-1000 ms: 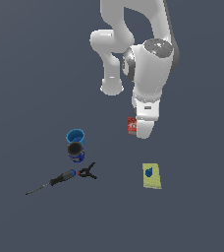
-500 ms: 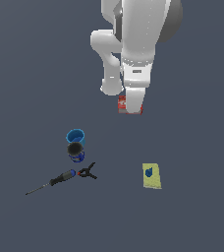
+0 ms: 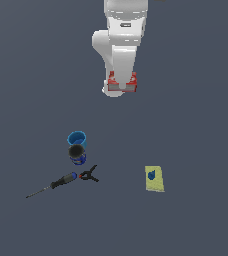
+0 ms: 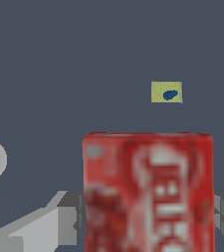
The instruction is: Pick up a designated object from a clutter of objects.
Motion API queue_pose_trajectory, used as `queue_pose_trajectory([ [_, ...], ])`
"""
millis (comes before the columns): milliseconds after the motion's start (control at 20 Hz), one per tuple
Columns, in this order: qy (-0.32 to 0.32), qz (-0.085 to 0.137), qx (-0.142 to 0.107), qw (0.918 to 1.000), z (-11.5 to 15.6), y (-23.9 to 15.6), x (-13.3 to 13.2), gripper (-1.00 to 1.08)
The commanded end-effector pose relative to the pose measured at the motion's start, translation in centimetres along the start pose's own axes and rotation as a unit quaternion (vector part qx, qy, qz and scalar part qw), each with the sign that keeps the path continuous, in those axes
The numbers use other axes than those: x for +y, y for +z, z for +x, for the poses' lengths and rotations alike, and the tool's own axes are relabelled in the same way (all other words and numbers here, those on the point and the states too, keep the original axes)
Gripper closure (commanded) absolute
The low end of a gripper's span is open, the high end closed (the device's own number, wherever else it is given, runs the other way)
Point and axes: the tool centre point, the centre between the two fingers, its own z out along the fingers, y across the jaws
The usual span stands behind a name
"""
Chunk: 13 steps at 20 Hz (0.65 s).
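- While the red box (image 3: 122,83) sits clamped in the end effector (image 3: 122,89), it hangs high above the tabletop (image 3: 196,125), well apart from the rest of the clutter.
- Wrist view: red box (image 4: 148,192) fills the space between the two fingers (image 4: 67,216), one pressing on each side; end effector is closed on it.
- Step in hand, judged: lift/hold after the pick. Task looks essentially done, box is clear of the surface.
- To do it well: keep the squeeze steady, move slowly, no wrist twist; box is flat and held by its edges, so it could pivot or slip if jerked.
- Keep the path away from the cup and can; nothing else is near the arm anyway.
- Counts on the tabletop: one blue cup (image 3: 77,138), one dark can (image 3: 77,154) touching or just beside the cup, one screwdriver (image 3: 53,185), one black clamp (image 3: 89,174) at the screwdriver's handle end, one yellow box (image 3: 154,178) off toward the exterior view's right.
- Yellow box (image 4: 166,92) also shows in the wrist view, far below, blue mark up.
- One red box, one arm, one end effector.
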Motion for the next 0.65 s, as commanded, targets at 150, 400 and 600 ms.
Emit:
queue_pose_trajectory([
  [150,0.001,0.002,-0.001,1.0,-1.5,-3.2,-0.5,1.08],
  [400,0.001,0.002,-0.002,1.0,-2.3,-4.8,-0.7,1.08],
  [600,0.001,0.002,-0.002,1.0,-2.4,-5.2,-0.6,1.08],
])
